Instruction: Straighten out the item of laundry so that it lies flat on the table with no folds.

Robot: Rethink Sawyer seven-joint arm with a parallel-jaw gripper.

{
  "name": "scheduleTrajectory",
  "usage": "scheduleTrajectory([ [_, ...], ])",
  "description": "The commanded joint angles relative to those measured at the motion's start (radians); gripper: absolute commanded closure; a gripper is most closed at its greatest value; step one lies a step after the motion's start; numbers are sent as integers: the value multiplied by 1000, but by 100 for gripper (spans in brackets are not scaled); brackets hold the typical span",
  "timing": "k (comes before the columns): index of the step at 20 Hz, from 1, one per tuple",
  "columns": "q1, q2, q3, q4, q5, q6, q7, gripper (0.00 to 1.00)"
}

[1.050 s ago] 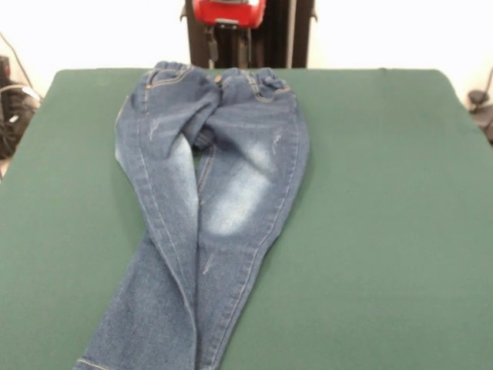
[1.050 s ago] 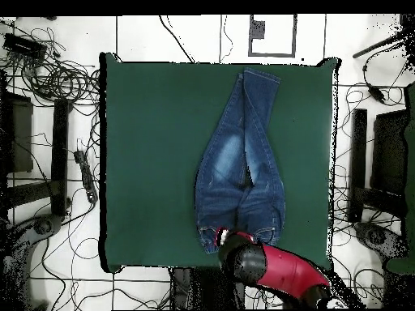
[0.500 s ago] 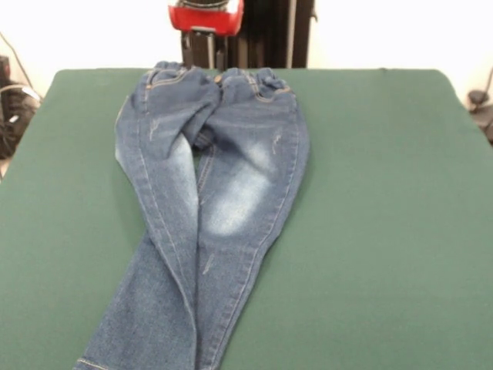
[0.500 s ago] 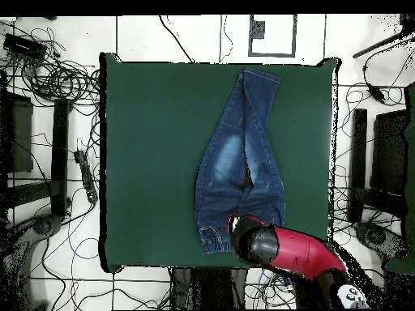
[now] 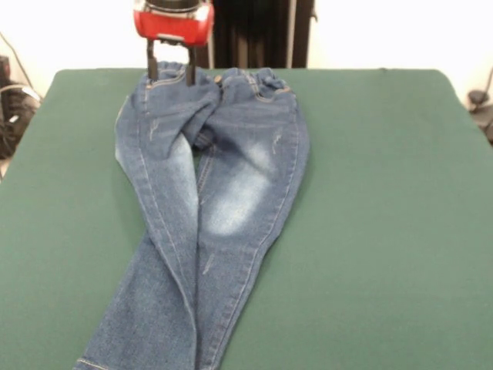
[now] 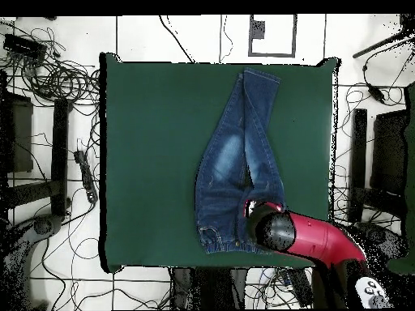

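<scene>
The item of laundry (image 5: 231,185), small blue denim jeans with faded thigh patches, lies on the green table (image 5: 385,193). Its elastic waistband is at the far edge and its legs run toward the near edge. The left half is twisted over the right, and the legs overlap lower down. My gripper (image 5: 170,72) hangs open at the waistband's left end, one black finger (image 5: 152,63) on each side of it. In the overhead view the red arm (image 6: 312,241) covers the gripper and a corner of the jeans (image 6: 231,162); the table (image 6: 146,162) shows around them.
Tangled cables (image 6: 57,77) and dark stands (image 6: 381,162) lie on the floor around the table. More cables (image 5: 11,108) show past the table's left edge in the front view. Wide green tabletop stretches to the right of the jeans.
In the front view the gripper has moved left along the waistband, so its fingers now straddle the left end. The jeans have not moved.
</scene>
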Motion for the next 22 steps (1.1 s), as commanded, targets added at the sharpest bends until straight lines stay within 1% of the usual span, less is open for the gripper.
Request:
scheduleTrajectory([
  [1, -9, 61, 149, -106, -62, 110, -101, 0],
  [6, -19, 74, 175, -129, -101, 140, -126, 0],
  [10, -56, 92, 246, -141, -136, 191, -212, 0],
  [13, -70, 100, 276, -155, -173, 212, -248, 0],
  [16, -79, 108, 293, -166, -207, 212, -242, 0],
  [22, -92, 113, 320, -175, -245, 224, -208, 0],
])
